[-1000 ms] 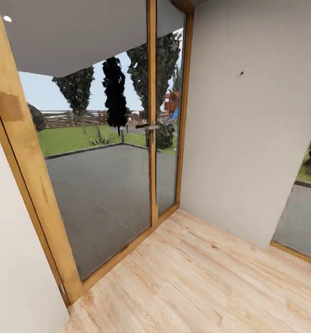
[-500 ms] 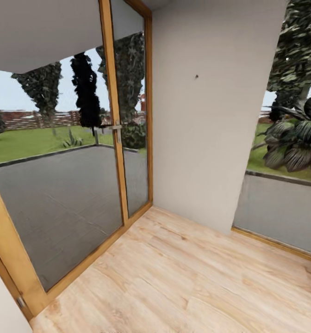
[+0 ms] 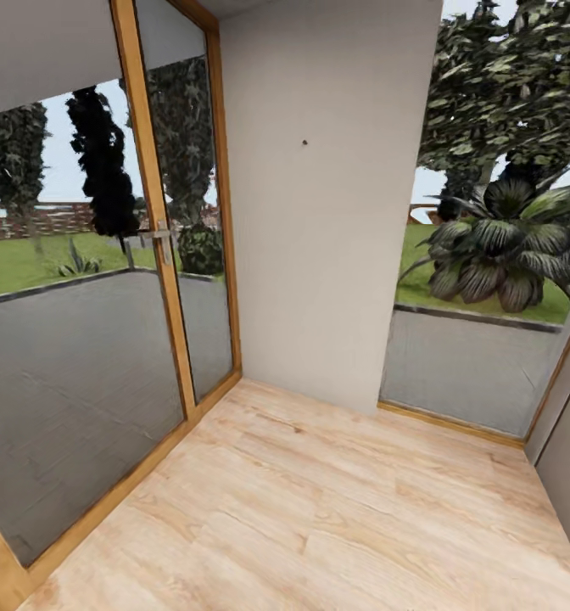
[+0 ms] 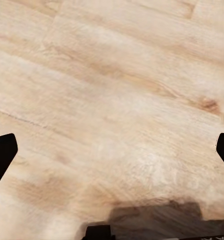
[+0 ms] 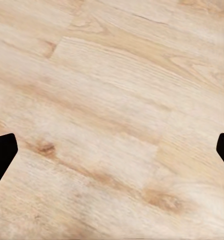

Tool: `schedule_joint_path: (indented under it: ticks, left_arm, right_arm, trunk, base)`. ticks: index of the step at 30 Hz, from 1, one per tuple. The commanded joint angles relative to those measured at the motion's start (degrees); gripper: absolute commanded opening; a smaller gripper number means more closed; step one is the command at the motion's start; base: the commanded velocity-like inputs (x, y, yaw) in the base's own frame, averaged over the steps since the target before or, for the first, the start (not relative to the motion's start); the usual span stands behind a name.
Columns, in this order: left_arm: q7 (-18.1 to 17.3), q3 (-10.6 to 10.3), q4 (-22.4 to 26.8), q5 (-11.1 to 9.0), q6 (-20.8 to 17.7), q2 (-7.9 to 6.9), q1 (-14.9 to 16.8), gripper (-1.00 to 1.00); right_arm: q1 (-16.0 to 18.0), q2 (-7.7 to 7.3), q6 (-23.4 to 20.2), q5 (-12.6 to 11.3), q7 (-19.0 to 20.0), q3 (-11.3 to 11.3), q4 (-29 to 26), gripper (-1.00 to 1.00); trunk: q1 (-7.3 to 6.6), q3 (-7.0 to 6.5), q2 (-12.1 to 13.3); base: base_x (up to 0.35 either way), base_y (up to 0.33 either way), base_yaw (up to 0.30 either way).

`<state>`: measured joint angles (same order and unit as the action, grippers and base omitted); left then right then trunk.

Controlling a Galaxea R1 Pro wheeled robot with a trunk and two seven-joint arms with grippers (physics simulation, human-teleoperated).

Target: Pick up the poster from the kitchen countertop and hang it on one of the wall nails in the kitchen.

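A pale wood floor [image 3: 336,509] runs to a plain grey wall [image 3: 327,255], glass door [image 3: 81,322] on the left. High on the wall sits a wall nail [image 3: 304,142]. The left gripper [image 4: 112,150] and right gripper [image 5: 112,150] are spread wide, holding nothing, above the floor.

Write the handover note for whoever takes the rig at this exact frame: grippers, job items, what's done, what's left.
Left gripper: open, empty, pointing down at the wooden floor.
Right gripper: open, empty, also over bare floor.
Wall nail: small dark speck high on the pale wall panel between the glass door and the window, seen from the head camera.
Poster and countertop: not in the current pictures.
Done: nothing is held, so the pickup appears not yet done.
Left: find the countertop, grasp the poster, bring it here, hang it on the nail.
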<state>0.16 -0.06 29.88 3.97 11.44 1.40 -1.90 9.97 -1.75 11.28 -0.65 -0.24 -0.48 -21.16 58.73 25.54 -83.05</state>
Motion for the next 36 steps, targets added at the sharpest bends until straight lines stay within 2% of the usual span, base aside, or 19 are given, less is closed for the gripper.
schedule_joint_path:
  ticks: [1,36]
  left_arm:
    - [0.0,0.1,0.1,0.4,0.1,0.01,0.0,1.00]
    - [0.0,0.1,0.1,0.4,0.1,0.01,0.0,1.00]
  right_arm:
    - [0.0,0.02,0.2,-0.1,0.0,0.0,0.1,1.00]
    - [0.0,-0.01,0.2,-0.1,0.0,0.0,0.2,1.00]
  trunk:
    - [0.00,0.05,0.0]
    - [0.00,0.05,0.0]
  base:
    - [-0.001,-0.001,-0.300]
    - [0.000,0.000,-0.300]
